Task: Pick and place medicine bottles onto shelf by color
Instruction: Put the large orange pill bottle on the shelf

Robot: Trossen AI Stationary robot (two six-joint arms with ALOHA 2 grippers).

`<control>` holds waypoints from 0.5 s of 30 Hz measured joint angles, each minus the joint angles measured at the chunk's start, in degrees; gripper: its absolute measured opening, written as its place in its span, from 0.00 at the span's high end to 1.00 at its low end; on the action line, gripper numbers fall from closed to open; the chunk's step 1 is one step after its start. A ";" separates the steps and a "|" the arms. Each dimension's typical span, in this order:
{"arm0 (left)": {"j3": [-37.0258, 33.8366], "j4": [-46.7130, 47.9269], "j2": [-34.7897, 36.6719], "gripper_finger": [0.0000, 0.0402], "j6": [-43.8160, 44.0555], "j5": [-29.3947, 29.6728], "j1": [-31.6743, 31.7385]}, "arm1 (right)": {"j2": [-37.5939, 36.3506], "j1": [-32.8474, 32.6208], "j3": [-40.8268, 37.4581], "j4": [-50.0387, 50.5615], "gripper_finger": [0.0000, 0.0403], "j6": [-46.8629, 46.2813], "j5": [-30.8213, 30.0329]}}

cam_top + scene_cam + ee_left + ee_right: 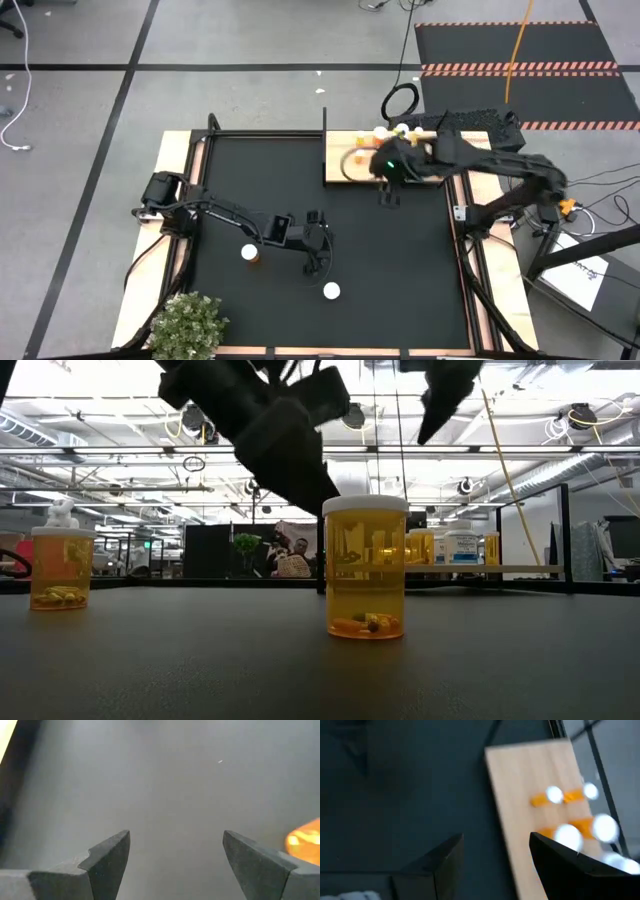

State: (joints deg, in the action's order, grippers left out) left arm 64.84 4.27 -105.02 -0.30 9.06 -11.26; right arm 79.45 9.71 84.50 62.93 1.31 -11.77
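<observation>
Nearest the low camera: orange medicine bottle (366, 568), white cap, pills inside, standing near the tabletop's front edge. A second bottle (250, 254) stands toward the front-left. Left gripper (318, 262) hovers between them, jaws released, empty. Right gripper (388, 193) hangs just off the shelf (336, 160) at the back-right, jaws released, empty; several bottles (382, 133) already there. Judged: pick phase; next, left descends over a bottle. No legible label text.
</observation>
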 joint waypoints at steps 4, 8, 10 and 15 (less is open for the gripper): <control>0.97 1.51 2.58 0.20 1.54 1.24 -1.89 | -9.73 -5.42 -13.80 -12.20 0.44 -4.68 0.00; 1.34 1.67 5.83 0.20 1.72 3.18 -4.56 | -17.50 -10.52 -26.60 -22.06 0.44 -9.80 0.04; 1.38 1.82 7.05 0.20 2.17 3.82 -5.92 | -20.48 -12.94 -32.22 -26.57 0.44 -11.63 0.03; 5.03 6.81 8.32 0.20 4.75 4.04 -9.34 | -24.70 -17.10 -42.42 -36.63 0.44 -12.84 -0.02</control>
State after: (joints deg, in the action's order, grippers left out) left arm 69.87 11.08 -96.70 4.45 13.10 -20.60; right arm 54.75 -7.39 42.09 26.30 -11.53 -11.79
